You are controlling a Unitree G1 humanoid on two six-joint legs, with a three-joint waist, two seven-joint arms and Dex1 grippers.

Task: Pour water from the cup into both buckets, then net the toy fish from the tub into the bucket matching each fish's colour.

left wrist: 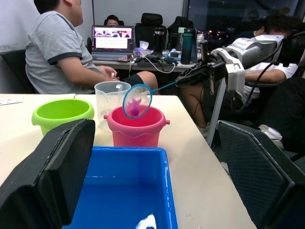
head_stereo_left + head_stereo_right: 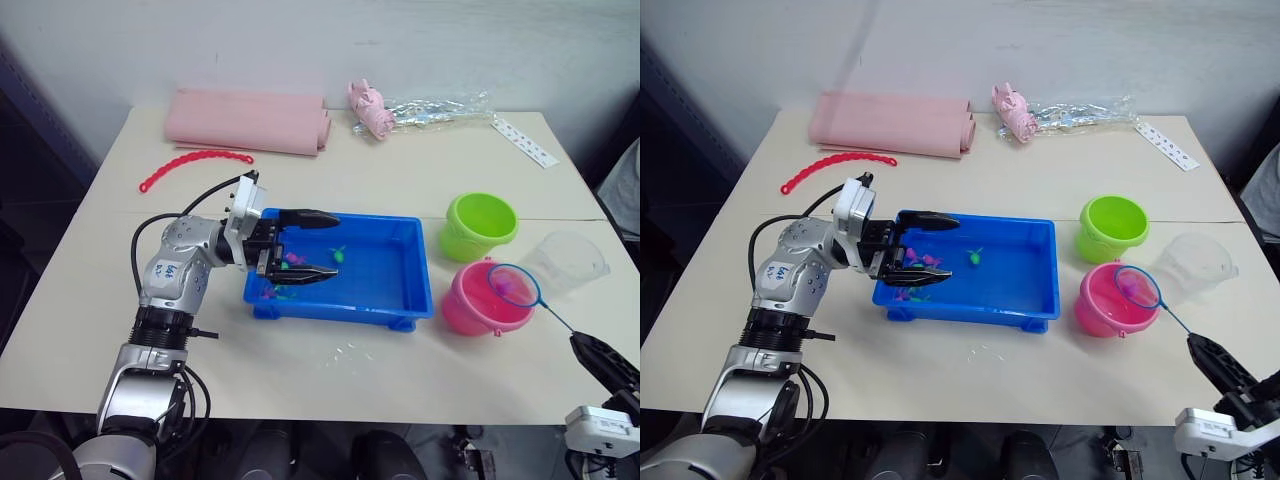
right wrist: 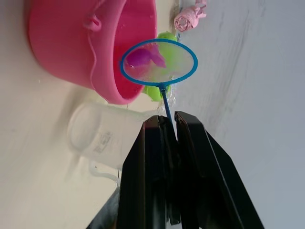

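My left gripper (image 2: 332,245) hangs open over the left end of the blue tub (image 2: 390,285), its fingers (image 1: 52,176) wide apart. Several small green and pink toy fish (image 2: 338,255) lie in the tub, most near its left corner (image 2: 276,293). At the table's front right, my right gripper (image 3: 166,120) is shut on the net's handle. The blue hoop of the net (image 2: 514,286) is held over the pink bucket (image 2: 482,305) with a pink fish (image 3: 143,58) in its mesh. The green bucket (image 2: 481,225) stands just behind, and the clear cup (image 2: 567,262) to the right.
A folded pink cloth (image 2: 250,122), a red chain (image 2: 195,165), a pale pink toy (image 2: 370,108), a crinkled wrapper (image 2: 440,108) and a white strip (image 2: 525,141) lie along the far side. A seated person (image 1: 62,52) is beyond the table's right end.
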